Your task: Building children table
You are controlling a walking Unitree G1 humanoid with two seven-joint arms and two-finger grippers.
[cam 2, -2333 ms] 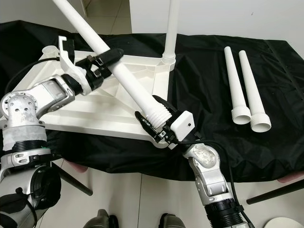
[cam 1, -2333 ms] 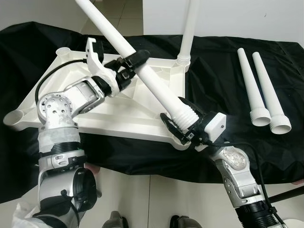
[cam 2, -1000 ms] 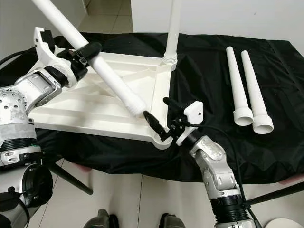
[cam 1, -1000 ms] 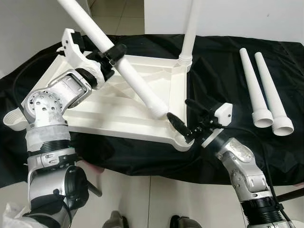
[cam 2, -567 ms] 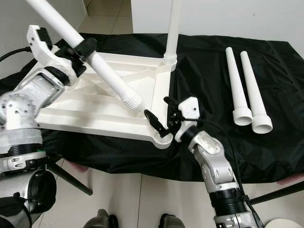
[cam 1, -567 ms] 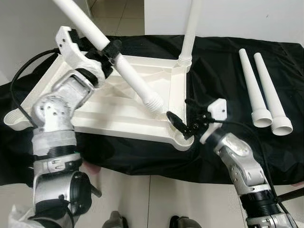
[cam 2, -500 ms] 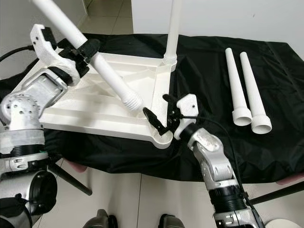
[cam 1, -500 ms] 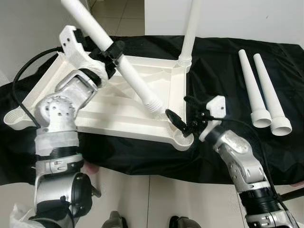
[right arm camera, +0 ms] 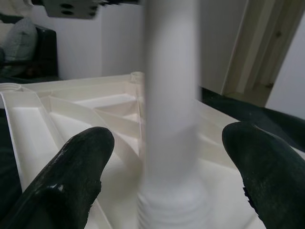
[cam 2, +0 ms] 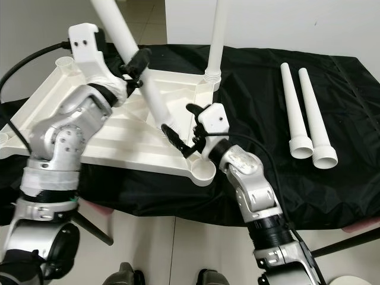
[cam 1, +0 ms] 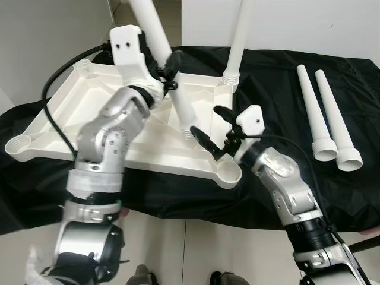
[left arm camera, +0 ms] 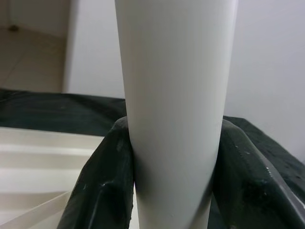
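Note:
The white table top (cam 1: pixel 77 113) lies upside down on a black cloth. One white leg (cam 1: pixel 238 41) stands upright in its far right corner. My left gripper (cam 1: pixel 170 64) is shut on a second white leg (left arm camera: pixel 174 95), held steeply tilted. That leg's ribbed end (cam 1: pixel 189 132) hangs over the table's underside, a little away from the open socket (cam 1: pixel 229 173) at the near right corner. My right gripper (cam 1: pixel 206 122) is open, its fingers (right arm camera: pixel 71 167) just short of the leg's lower end without touching it.
Two loose white legs (cam 1: pixel 314 113) lie side by side on the cloth (cam 1: pixel 279 83) at the right. Another open socket (cam 1: pixel 18 145) is at the table's near left corner. The cloth's front edge drops to a tiled floor.
My right gripper has let go of the leg's ribbed end and now stands open just short of it. My left arm has swung the leg much more upright.

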